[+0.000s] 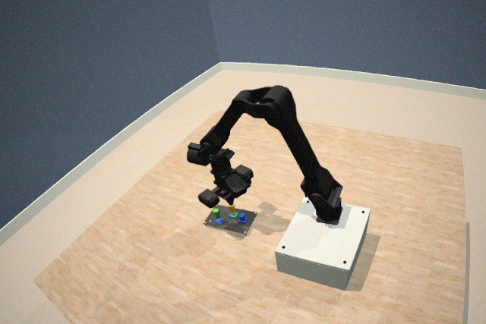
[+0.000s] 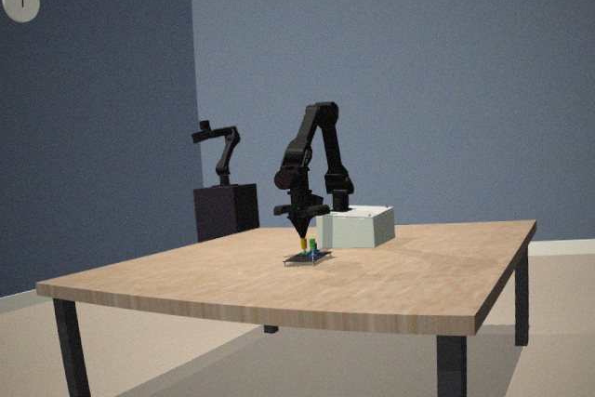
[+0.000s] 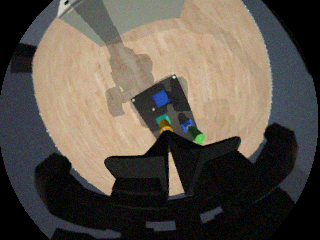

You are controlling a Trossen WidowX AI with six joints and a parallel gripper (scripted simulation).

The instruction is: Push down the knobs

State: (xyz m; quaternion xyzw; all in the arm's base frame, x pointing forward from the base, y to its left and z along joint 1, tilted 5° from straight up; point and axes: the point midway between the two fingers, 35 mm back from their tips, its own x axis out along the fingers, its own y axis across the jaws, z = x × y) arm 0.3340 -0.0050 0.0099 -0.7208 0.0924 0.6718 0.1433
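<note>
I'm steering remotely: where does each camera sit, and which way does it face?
Top: high off to one side, angled down at the circuit board; whole arm shows.
Exterior: just above table height, looking across it; whole arm again.
Wrist: on the arm, facing past the gripper to the board; fingers show.
Top and exterior share the white pedestal.

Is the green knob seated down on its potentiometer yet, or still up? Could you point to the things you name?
Up: the green knob (image 1: 216, 212) (image 2: 312, 244) (image 3: 199, 137) stands above its blue potentiometer (image 1: 219, 221) (image 3: 187, 125), a gap showing between them.
</note>
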